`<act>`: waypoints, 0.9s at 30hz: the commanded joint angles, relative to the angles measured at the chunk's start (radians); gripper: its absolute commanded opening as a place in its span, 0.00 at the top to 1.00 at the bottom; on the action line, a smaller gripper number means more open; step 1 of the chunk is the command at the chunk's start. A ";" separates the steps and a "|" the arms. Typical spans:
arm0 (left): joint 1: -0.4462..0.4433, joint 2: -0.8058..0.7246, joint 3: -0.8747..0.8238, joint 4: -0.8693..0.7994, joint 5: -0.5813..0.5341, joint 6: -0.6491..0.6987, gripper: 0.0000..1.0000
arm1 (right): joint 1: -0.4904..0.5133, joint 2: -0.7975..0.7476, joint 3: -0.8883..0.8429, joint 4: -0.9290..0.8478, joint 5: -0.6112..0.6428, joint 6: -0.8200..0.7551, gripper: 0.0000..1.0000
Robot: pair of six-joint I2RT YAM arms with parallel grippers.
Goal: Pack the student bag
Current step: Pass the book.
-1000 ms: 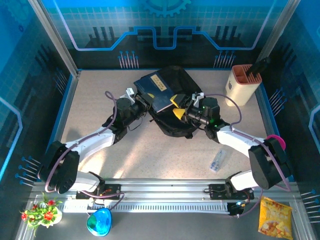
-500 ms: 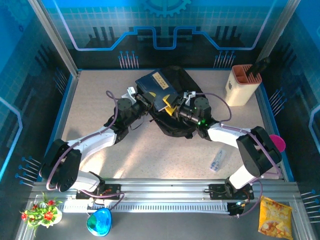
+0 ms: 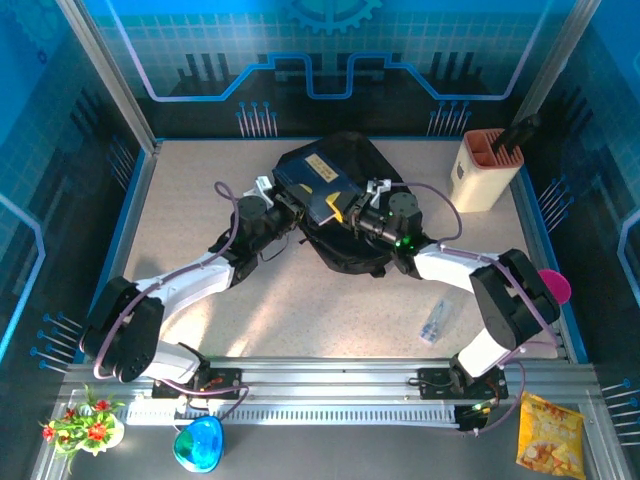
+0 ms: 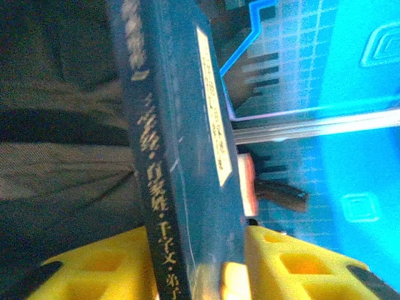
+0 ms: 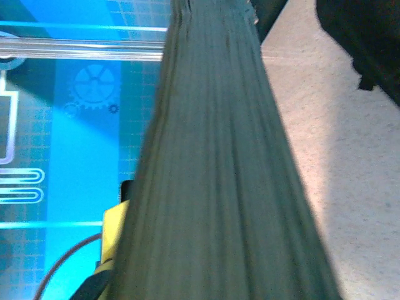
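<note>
A dark blue book with a pale label lies tilted over the open top of the student bag, a black backpack at mid-table. My left gripper straddles the book's spine end. In the left wrist view the book stands between the yellow fingers, and a slim bright gap shows at the right finger, so the left gripper is open. My right gripper is shut on the book's opposite edge. The page edge runs up the right wrist view beside one yellow finger.
A beige holder with a black handle stands at the back right. A small clear packet lies near the right arm. A pink object sits at the right edge. A snack bag lies beyond the front rail.
My right gripper has moved left onto the book's edge and closed on it. My left gripper's jaws have loosened around the spine end. The book has barely shifted.
</note>
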 commanded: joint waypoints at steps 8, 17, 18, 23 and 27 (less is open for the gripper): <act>-0.058 0.065 0.192 -0.370 0.094 0.360 0.31 | -0.238 -0.350 -0.072 -0.425 0.017 -0.387 1.00; -0.193 0.331 0.444 -0.476 0.132 0.504 0.32 | -0.467 -0.577 -0.054 -0.855 0.076 -0.633 1.00; -0.208 0.368 0.479 -0.482 0.141 0.516 0.32 | -0.492 -0.595 -0.053 -0.888 0.080 -0.654 1.00; -0.265 0.531 0.653 -0.546 0.193 0.570 0.34 | -0.595 -0.663 -0.045 -1.012 0.101 -0.723 1.00; -0.296 0.640 0.800 -0.657 0.218 0.662 0.38 | -0.654 -0.689 -0.039 -1.067 0.098 -0.752 1.00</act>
